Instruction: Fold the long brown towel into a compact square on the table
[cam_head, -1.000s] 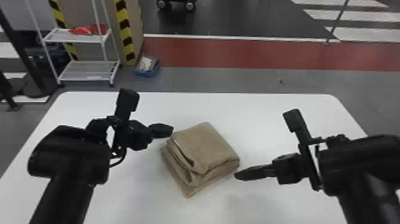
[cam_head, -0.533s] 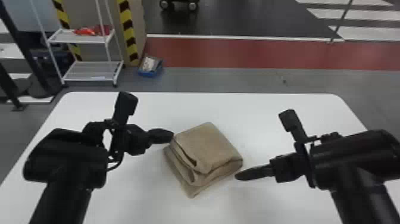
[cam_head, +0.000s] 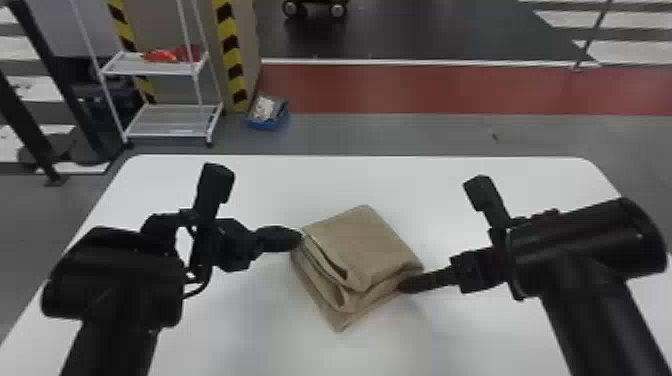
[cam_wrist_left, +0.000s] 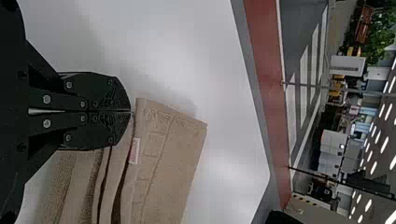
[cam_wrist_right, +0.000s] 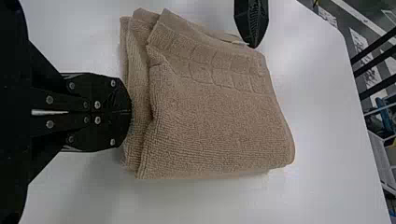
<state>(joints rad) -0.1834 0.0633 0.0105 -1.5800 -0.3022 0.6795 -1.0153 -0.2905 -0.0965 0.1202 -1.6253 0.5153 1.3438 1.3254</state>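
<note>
The brown towel (cam_head: 360, 245) lies folded into a thick, roughly square stack near the middle of the table, turned at an angle, its layered edges towards the robot. My left gripper (cam_head: 300, 239) is shut at its left corner; in the left wrist view the left gripper (cam_wrist_left: 130, 111) has its tips beside the towel (cam_wrist_left: 163, 158). At the stack's right side is my right gripper (cam_head: 402, 286), also shut. From the right wrist view, the right gripper (cam_wrist_right: 131, 112) meets the layered side of the towel (cam_wrist_right: 215, 121). Neither visibly pinches cloth.
The white table (cam_head: 240, 185) surrounds the towel. Beyond its back edge, a white rack (cam_head: 170, 120) and a blue bin (cam_head: 269, 114) stand on the floor. In the right wrist view, the left gripper's dark tip (cam_wrist_right: 252, 23) is at the towel's far corner.
My right gripper has moved left and now meets the towel's right side. The left gripper stays at the left corner with little shift. The towel keeps its folded shape.
</note>
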